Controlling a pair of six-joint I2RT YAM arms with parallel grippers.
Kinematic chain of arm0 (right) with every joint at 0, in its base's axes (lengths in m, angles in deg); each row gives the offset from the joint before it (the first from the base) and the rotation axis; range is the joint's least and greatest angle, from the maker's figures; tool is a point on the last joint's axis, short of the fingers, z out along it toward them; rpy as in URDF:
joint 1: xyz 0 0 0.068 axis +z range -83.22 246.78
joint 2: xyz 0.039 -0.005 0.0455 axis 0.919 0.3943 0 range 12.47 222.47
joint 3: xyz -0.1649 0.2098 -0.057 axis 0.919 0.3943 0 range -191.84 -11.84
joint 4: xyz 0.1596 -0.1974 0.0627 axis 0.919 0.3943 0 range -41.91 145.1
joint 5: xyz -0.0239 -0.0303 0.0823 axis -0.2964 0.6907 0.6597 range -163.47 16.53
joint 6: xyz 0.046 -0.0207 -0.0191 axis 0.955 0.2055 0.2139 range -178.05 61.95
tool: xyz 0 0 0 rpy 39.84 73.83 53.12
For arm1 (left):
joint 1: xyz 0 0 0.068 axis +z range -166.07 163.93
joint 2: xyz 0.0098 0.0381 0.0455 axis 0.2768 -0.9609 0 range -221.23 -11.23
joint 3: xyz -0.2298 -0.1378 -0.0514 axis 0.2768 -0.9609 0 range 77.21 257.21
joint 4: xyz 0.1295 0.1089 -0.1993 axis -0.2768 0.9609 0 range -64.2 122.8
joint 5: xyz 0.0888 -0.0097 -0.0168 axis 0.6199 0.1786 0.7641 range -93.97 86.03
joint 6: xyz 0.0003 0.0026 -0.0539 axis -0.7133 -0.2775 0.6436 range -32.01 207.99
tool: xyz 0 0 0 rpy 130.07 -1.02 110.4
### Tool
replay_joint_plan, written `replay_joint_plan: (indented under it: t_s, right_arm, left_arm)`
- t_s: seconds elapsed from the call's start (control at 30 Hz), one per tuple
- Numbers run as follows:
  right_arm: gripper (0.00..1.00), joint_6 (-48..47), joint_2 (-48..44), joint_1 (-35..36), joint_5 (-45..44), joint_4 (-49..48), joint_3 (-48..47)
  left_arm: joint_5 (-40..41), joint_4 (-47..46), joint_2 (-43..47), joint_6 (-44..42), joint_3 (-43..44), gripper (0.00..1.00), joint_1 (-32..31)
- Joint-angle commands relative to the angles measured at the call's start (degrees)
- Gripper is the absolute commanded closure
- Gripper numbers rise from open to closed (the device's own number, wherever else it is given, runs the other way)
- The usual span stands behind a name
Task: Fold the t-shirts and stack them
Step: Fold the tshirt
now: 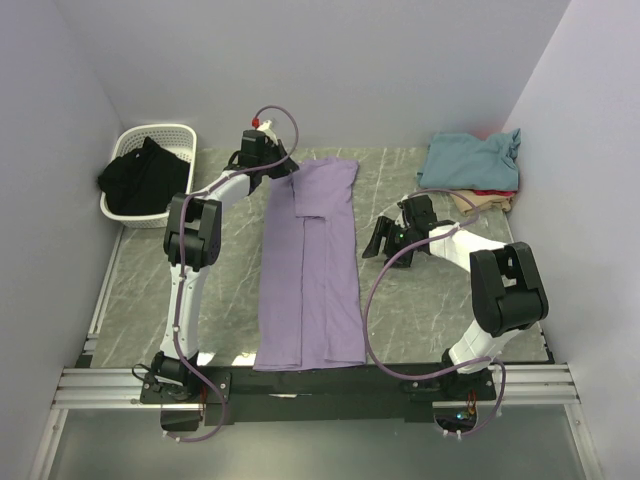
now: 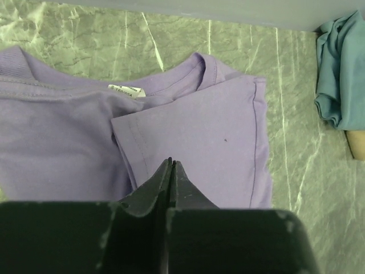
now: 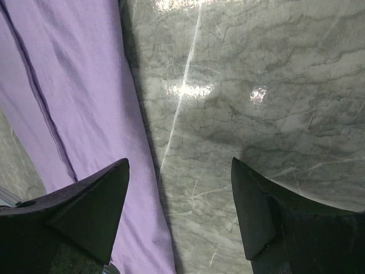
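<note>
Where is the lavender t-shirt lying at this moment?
In the top view the lavender t-shirt lies folded lengthwise down the middle of the table, the left end effector shut at its far, collar end.

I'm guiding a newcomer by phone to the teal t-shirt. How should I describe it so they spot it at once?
Find the grey marbled table and look to its far right corner, by the wall, where a small pile of shirts sits. The teal t-shirt tops it, over the red t-shirt and tan t-shirt; the lavender t-shirt lies apart, down the table's middle.
</note>
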Motion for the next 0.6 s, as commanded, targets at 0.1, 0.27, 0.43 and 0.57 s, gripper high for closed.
replay_joint_plan:
  t_s: [0.1,0.27,0.43,0.57]
  right_arm:
    - [0.21,-1.0,0.8,-0.4,0.7,-1.3,-2.3]
    - [0.21,-1.0,1.0,-0.5,1.0,-1.5,-2.2]
    - [0.21,-1.3,1.0,-0.4,0.8,-1.3,-2.1]
    - [0.21,-1.3,1.0,-0.4,1.0,-1.6,-2.0]
  left_arm:
    - [0.5,-0.8,1.2,-0.4,0.7,0.87,-0.3]
    - [0.6,0.6,-0.1,-0.6,2.2,0.70,-0.3]
    - [0.6,0.9,-1.1,-0.4,2.8,0.68,-0.4]
    - [1.9,1.7,-1.8,-1.0,2.9,0.65,-0.4]
